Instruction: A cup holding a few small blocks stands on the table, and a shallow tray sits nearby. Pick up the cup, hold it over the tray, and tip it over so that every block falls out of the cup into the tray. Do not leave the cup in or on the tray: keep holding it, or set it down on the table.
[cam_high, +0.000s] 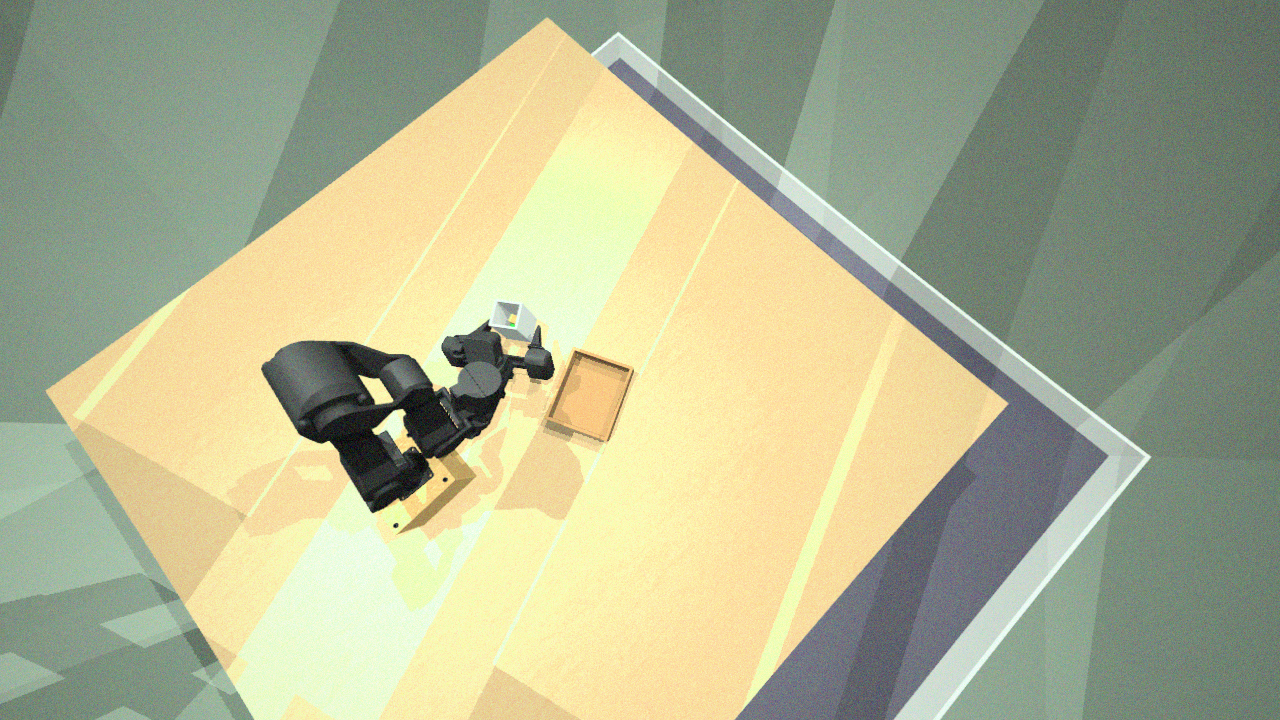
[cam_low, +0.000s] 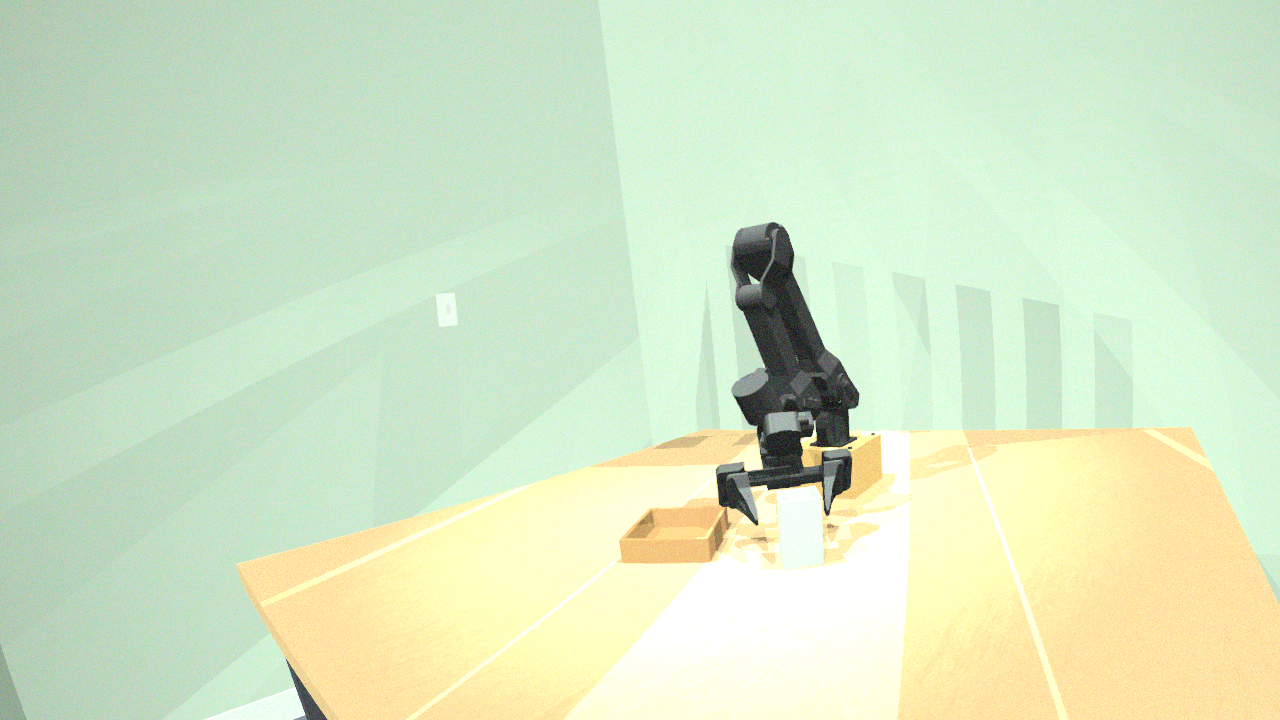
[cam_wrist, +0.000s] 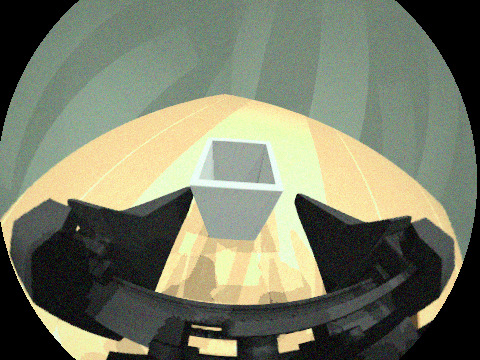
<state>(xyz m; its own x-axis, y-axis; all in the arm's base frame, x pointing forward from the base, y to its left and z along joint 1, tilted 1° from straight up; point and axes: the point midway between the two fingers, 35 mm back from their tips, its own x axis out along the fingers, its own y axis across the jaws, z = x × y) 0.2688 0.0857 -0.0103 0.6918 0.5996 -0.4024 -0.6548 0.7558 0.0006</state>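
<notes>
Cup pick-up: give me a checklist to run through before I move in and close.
1. Jaws open, nothing gripped: ok.
2. Cup upright on the table: ok.
3. Blocks inside the cup: ok, top view shows orange and green; count cannot tell.
4. Cup centred between the fingers: ok, it sits about midway in the wrist picture.
5. Tray beside the cup, not under it: ok.

One cup (cam_high: 527, 324) (cam_low: 800, 528) (cam_wrist: 235, 212) — one tray (cam_high: 589, 396) (cam_low: 666, 548) — one pincer (cam_high: 514, 334) (cam_low: 792, 519) (cam_wrist: 246, 195) — one table (cam_high: 716, 447) (cam_low: 984, 626) (cam_wrist: 125, 150).
</notes>
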